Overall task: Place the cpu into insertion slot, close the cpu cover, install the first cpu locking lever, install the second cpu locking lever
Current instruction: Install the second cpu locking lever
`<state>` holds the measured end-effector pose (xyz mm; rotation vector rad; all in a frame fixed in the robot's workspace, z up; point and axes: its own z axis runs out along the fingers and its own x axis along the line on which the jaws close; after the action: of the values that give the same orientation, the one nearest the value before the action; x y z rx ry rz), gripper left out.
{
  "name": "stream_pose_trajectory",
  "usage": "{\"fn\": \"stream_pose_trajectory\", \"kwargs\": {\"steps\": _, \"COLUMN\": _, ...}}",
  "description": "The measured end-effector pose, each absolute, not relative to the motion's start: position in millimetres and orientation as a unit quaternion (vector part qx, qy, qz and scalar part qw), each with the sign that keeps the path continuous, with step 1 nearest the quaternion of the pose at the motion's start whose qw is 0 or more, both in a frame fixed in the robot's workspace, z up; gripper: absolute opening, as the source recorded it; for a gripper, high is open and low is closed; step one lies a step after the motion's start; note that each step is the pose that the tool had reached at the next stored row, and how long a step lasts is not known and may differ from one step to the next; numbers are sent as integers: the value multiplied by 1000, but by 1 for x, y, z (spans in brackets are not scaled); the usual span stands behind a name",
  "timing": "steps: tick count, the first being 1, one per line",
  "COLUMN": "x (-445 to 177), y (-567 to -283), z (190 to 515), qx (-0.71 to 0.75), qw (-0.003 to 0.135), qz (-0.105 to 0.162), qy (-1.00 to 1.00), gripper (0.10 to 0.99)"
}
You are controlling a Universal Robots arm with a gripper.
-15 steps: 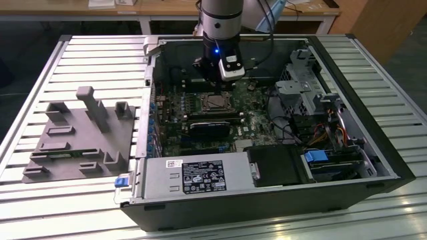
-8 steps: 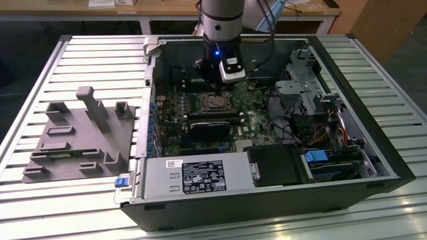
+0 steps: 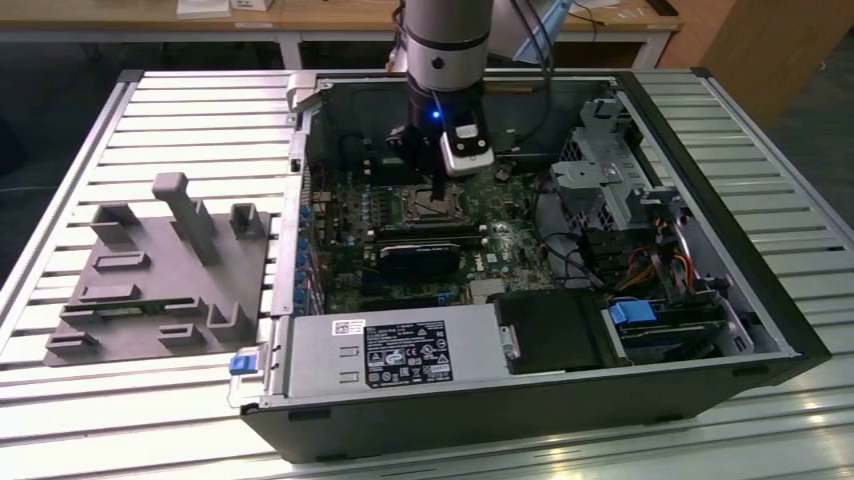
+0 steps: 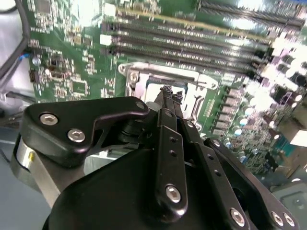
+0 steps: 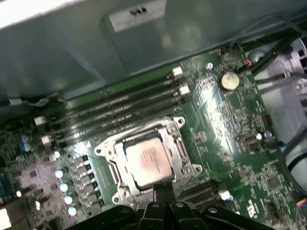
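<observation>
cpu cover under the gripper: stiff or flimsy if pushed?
The cpu cover is a thin metal frame with a window, but probably stiff and hard to bend. It lies flat over the cpu, so it likely won't tip. The gripper sits at its edge.

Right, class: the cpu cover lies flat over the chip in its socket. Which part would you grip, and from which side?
Probably the rim of the cpu cover on the side nearest the gripper, pinched from above. It lies flat around the cpu, so only its thin edge offers a hold, and the memory slots crowd the far side.
</observation>
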<state>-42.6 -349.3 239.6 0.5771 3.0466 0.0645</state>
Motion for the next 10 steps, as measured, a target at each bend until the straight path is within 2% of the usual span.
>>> {"fn": "stream_pose_trajectory", "kwargs": {"steps": 10, "x": -43, "y": -368, "z": 239, "qx": 183, "qw": 20, "qz": 21, "qy": 983, "gripper": 102}}
